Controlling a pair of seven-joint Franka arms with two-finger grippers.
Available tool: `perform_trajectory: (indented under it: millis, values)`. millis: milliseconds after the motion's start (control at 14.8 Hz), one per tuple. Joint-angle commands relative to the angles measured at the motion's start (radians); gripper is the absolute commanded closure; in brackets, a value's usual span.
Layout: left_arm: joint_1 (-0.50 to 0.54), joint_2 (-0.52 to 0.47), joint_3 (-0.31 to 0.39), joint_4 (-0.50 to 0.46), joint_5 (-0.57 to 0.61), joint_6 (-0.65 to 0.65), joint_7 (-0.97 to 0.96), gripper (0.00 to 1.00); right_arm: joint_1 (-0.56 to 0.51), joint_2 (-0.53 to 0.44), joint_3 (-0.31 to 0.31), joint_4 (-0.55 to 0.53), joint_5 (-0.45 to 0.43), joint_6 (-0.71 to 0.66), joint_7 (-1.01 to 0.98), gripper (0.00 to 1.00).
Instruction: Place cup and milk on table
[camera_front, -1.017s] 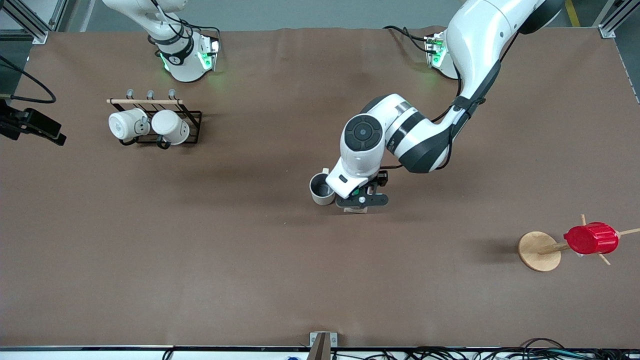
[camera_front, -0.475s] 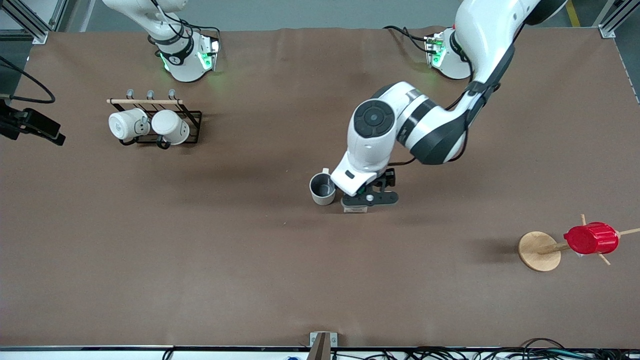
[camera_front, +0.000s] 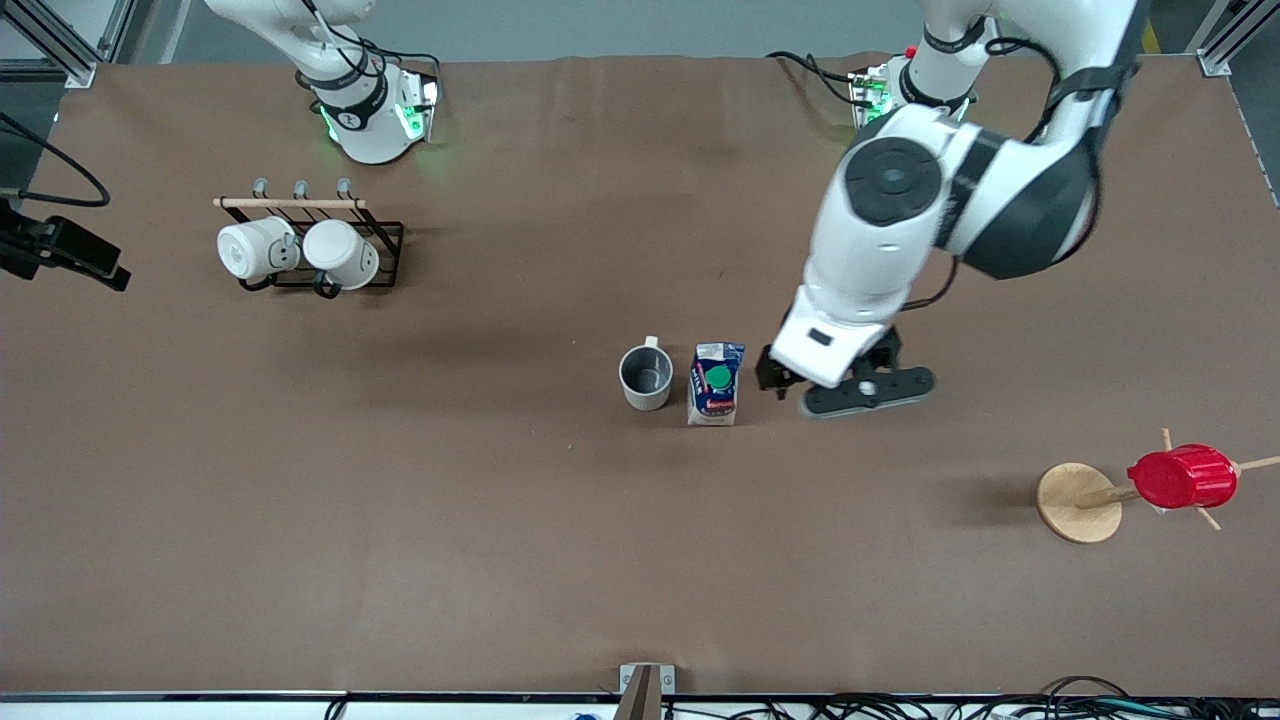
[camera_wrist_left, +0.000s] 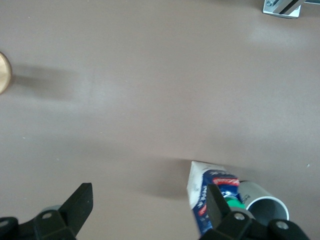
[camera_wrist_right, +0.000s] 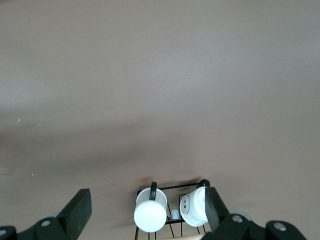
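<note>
While seen from the front:
Table: plain brown cover, faintly creased.
Cup: upright mid-table.
Milk: upright, just beside cup at its 3 o'clock.
Left gripper: aloft near milk, at its 3 o'clock.
Right arm: waiting at base.

Left wrist:
Fingers: spread, empty, above bare cover.

Right wrist:
Right gripper: spread, empty, above white mugs.
</note>
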Motion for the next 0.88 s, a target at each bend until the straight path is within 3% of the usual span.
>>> perform_trajectory:
  millis: [0, 203, 339, 542, 814]
  values:
    - [0.005, -0.166, 0.111, -0.146, -0.122, 0.002, 0.176, 0.00, 0.000, -0.015, -0.003, -0.010, 0.018, 0.000, 0.012, 0.00]
    - [0.041, -0.318, 0.177, -0.277, -0.174, 0.002, 0.348, 0.00, 0.000, -0.015, -0.003, -0.010, 0.020, 0.000, 0.012, 0.00]
    - [0.043, -0.389, 0.260, -0.318, -0.242, -0.001, 0.463, 0.00, 0.000, -0.015, -0.003, -0.010, 0.020, 0.002, 0.012, 0.00]
    - [0.051, -0.423, 0.341, -0.285, -0.282, -0.106, 0.579, 0.00, 0.000, -0.013, -0.003, -0.010, 0.018, 0.002, 0.012, 0.00]
    - [0.100, -0.431, 0.339, -0.251, -0.230, -0.168, 0.588, 0.00, 0.000, -0.012, -0.003, -0.010, 0.018, 0.008, 0.012, 0.00]
